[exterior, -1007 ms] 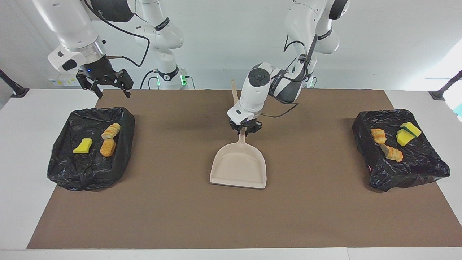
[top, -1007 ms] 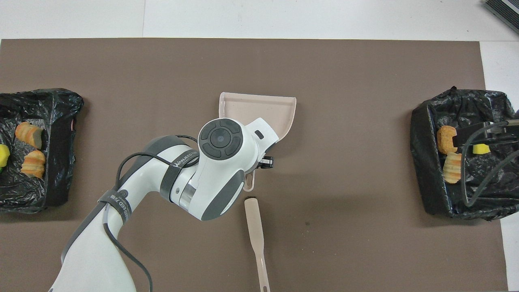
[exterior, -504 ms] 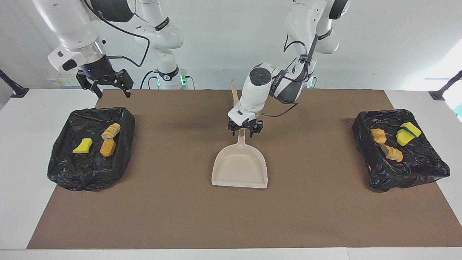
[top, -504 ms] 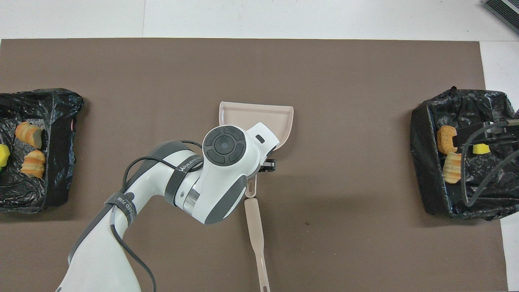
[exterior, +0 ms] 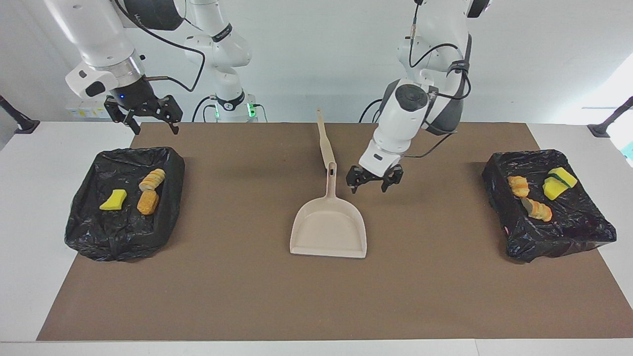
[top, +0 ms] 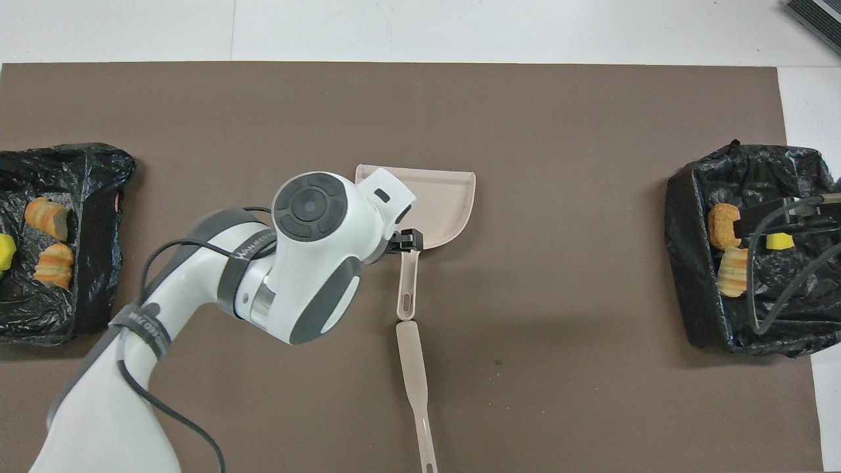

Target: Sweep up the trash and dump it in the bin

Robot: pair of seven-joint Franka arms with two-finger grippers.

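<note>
Trash sits in the two black-lined bins, so by my reckoning the sweeping and dumping are done and only the withdrawal is left; the brown counter (exterior: 247, 296) shows no loose scrap; the bin at my right arm's end (exterior: 123, 232) holds a yellow sponge piece (exterior: 113, 200) and two bread chunks (exterior: 148, 201); the bin at my left arm's end (exterior: 568, 237) holds yellow sponge pieces (exterior: 558, 184) and two more chunks (exterior: 539, 210); the dustpan (exterior: 329, 230) lies flat and empty mid-counter, the brush head just touching its handle tip on the robots' side; my left fingers (exterior: 374, 179) stand wide and empty over the counter beside the dustpan handle, well apart from any trash; my right fingers (exterior: 143, 112), also wide and empty, wait high over their bin.
</note>
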